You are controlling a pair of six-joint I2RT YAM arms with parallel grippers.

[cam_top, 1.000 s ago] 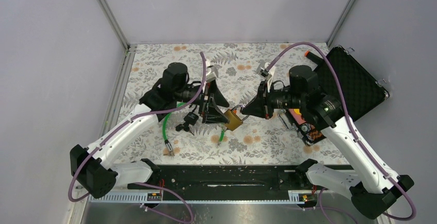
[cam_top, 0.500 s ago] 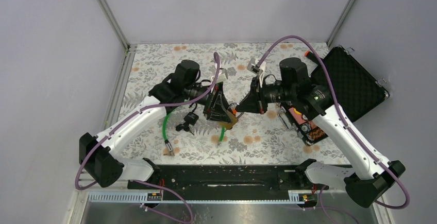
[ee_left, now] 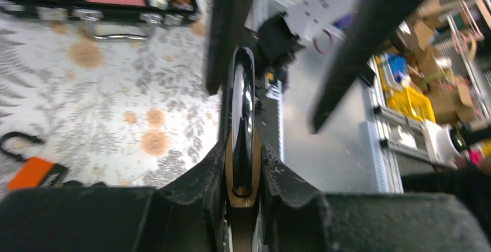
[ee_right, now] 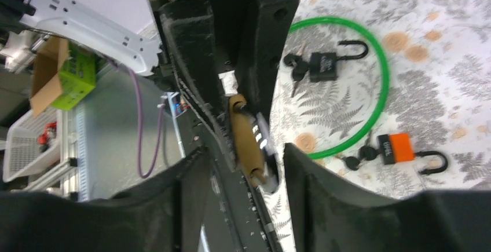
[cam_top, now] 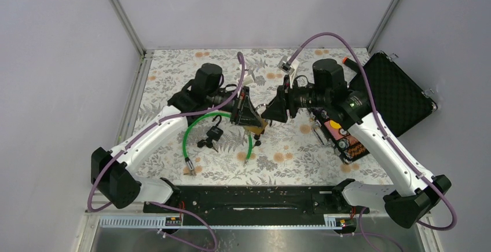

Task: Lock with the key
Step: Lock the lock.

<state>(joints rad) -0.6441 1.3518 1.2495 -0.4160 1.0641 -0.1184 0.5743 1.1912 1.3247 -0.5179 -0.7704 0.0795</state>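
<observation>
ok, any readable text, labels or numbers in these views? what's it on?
Nothing reads clearly.
black padlock: white print on its face, too blurred to read.
orange padlock: dark print, too small to read.
brass padlock: no marking shows in these views.

brass padlock (ee_right: 244,148) | off the table | gripped between left fingers (ee_left: 209,178)

padlock (cam_top: 259,126): centre, between left gripper (cam_top: 249,119) and right gripper (cam_top: 272,113); cable loop (cam_top: 184,141): left of it; second padlock (cam_top: 214,133): inside loop; case (cam_top: 399,98): far right
</observation>
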